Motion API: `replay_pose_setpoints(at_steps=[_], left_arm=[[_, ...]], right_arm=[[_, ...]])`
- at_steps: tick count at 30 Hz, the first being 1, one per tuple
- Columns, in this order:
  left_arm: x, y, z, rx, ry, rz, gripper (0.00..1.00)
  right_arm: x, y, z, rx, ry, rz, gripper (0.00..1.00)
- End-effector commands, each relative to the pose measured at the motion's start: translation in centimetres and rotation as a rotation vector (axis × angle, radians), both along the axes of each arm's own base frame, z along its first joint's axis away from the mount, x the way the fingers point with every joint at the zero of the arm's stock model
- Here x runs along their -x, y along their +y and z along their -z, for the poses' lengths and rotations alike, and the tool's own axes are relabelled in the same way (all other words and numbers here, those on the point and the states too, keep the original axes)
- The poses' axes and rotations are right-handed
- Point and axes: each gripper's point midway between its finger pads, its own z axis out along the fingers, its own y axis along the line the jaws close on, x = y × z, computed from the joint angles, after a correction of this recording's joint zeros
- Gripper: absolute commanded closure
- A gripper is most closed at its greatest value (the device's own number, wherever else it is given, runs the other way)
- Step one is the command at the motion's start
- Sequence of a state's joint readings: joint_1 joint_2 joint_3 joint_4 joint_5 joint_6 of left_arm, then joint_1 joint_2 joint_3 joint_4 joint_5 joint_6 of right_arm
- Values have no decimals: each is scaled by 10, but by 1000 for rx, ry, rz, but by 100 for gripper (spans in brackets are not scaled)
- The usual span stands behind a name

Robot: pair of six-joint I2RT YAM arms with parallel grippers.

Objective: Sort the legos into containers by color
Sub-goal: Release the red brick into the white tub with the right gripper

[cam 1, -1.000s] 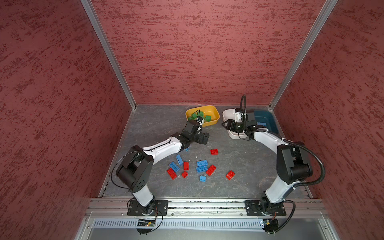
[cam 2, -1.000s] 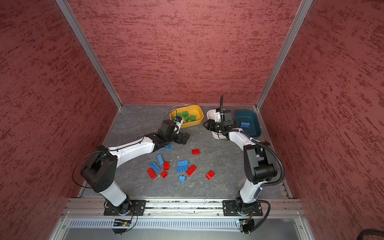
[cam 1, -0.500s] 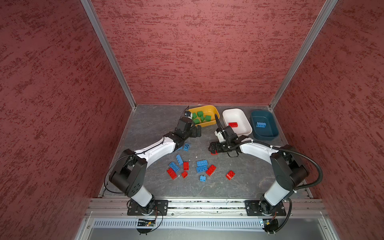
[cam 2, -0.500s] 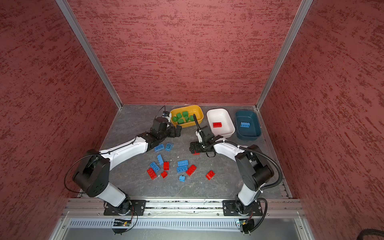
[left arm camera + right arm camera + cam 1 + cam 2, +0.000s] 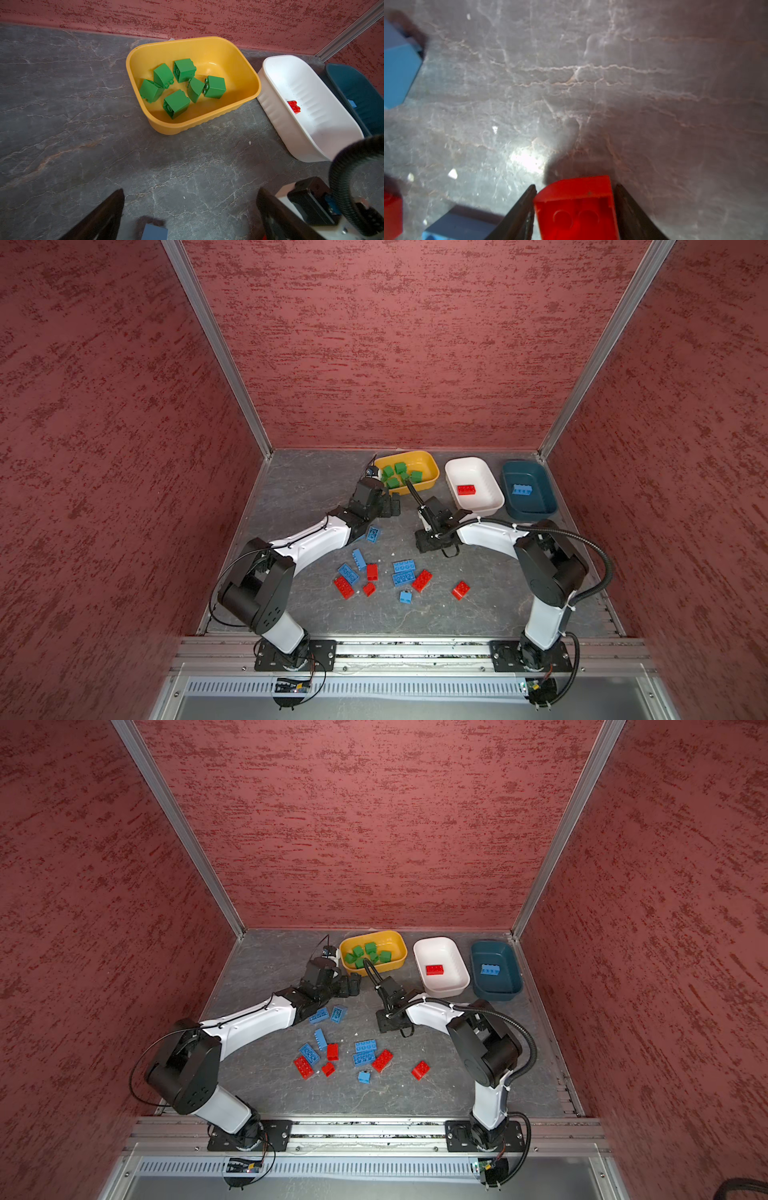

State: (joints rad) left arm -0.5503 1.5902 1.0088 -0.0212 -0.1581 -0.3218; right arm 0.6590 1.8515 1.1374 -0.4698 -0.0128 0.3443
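Observation:
My right gripper (image 5: 575, 187) is shut on a red lego (image 5: 577, 209) low over the floor. In both top views that gripper (image 5: 430, 543) points down and hides the brick. My left gripper (image 5: 191, 207) stands open and holds nothing, just short of the yellow container (image 5: 428, 466). Several green legos (image 5: 395, 475) lie in the yellow container. The white container (image 5: 482, 506) holds one red lego (image 5: 466, 489). The teal container (image 5: 540, 506) holds one blue lego (image 5: 522, 489). Loose red legos (image 5: 422, 580) and blue legos (image 5: 404, 572) lie on the floor.
Red textured walls (image 5: 395, 364) close in the grey stone floor (image 5: 316, 485) at the back and both sides. A blue brick (image 5: 372, 534) lies by my left forearm. A lone red brick (image 5: 461, 590) lies nearer the right arm's base (image 5: 528, 655).
My right arm swung from over the white container down to the middle floor, and its jaws opened, then closed on a red lego. A red lego now lies in the white container. The left gripper moved a little to the left.

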Motion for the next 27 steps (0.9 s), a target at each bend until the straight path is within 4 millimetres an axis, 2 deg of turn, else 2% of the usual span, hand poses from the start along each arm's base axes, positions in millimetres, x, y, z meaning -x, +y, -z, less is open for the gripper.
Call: replay_pose_setpoints(at_steps=[1, 7, 11, 16, 20, 24, 27], left_arm=[[-1, 0, -11, 23, -28, 0, 0], [-3, 2, -15, 29, -39, -19, 0], [-4, 4, -21, 60, -52, -36, 0], [-6, 13, -25, 129, -50, -75, 1], [-8, 21, -27, 182, -31, -103, 0], [-8, 29, -25, 198, -1, -132, 1], [-8, 33, -23, 199, 15, -142, 0]], right_arm=[[-2, -8, -5, 58, -22, 6, 47], [-12, -11, -28, 44, -97, -4, 58], [-34, -27, -59, 6, -180, 47, 63], [-81, -69, -103, -79, -302, 174, 64], [-128, -119, -127, -117, -410, 329, 64], [-165, -151, -127, -105, -433, 408, 62], [-181, -166, -120, -39, -426, 442, 52]])
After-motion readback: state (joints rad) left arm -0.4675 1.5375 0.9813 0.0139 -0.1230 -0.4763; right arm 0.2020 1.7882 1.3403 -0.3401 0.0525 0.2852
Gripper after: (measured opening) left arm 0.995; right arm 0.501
